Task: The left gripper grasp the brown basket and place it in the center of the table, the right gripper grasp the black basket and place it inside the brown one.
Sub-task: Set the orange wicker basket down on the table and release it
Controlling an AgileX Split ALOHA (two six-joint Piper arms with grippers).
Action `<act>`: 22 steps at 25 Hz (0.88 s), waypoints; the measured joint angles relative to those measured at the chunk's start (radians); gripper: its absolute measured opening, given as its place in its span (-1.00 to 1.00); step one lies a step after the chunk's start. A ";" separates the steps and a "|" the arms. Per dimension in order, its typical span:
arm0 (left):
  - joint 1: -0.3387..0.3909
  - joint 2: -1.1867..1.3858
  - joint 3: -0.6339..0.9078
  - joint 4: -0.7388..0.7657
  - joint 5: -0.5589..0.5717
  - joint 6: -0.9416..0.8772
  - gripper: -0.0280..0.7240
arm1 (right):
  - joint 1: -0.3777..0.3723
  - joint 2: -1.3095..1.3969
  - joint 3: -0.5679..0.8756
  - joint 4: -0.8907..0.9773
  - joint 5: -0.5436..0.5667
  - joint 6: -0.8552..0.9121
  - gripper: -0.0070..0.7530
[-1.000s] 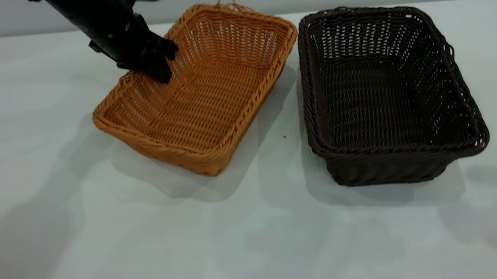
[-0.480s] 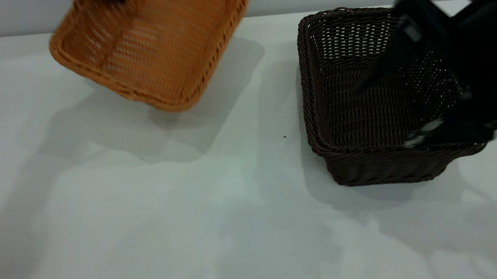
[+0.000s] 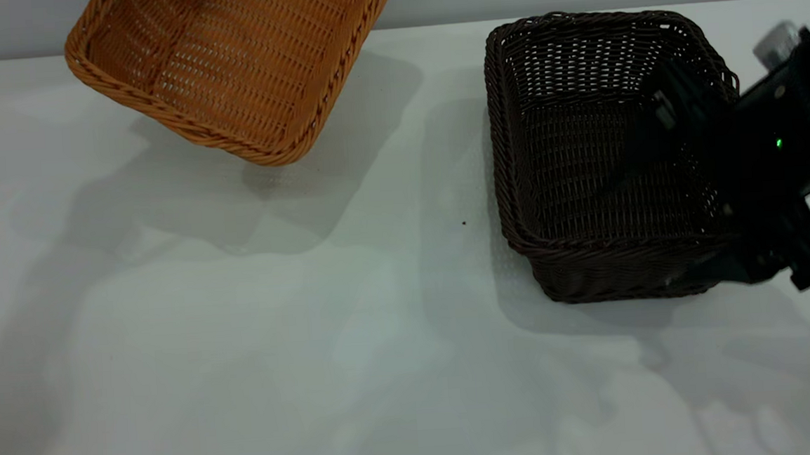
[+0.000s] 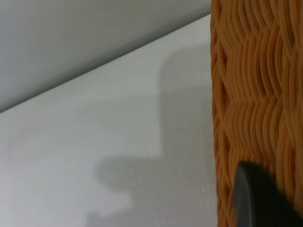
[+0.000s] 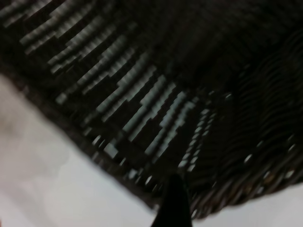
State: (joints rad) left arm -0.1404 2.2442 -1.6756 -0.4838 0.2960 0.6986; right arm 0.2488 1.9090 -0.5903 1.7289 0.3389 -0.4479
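The brown basket [image 3: 233, 62] hangs tilted in the air above the table's [image 3: 314, 345] far left, its upper part cut off by the picture's edge. In the left wrist view one black finger [image 4: 258, 201] of my left gripper presses on the basket's woven outer wall [image 4: 255, 94]; the gripper itself is out of the exterior view. The black basket [image 3: 584, 174] rests on the table at the right. My right gripper [image 3: 658, 229] is open at its near right corner, one finger inside and one outside the wall. The right wrist view shows the dark weave [image 5: 156, 94] close up.
The white tabletop spreads wide in front of and between the two baskets. A grey wall runs behind the table's far edge [image 3: 435, 23]. The right arm's black body [image 3: 787, 148] leans in from the right edge.
The brown basket has been lifted off the table and carried up and left. The right arm has come in from the right and lowered its open fingers over the black basket's right corner.
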 joint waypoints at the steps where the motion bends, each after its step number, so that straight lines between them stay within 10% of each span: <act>1: 0.000 0.000 0.000 0.000 0.000 0.000 -0.71 | 0.000 0.018 0.000 0.023 -0.005 0.000 0.57; 12: 0.000 0.000 0.000 -0.001 0.000 0.000 -0.71 | 0.000 0.126 -0.015 0.067 -0.144 0.000 0.44; 22: 0.000 0.000 0.000 -0.001 -0.001 0.001 -0.71 | 0.000 0.132 -0.096 0.081 -0.216 -0.065 -0.60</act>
State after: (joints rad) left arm -0.1404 2.2442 -1.6756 -0.4847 0.2951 0.6999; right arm 0.2488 2.0412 -0.6863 1.8099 0.1228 -0.5132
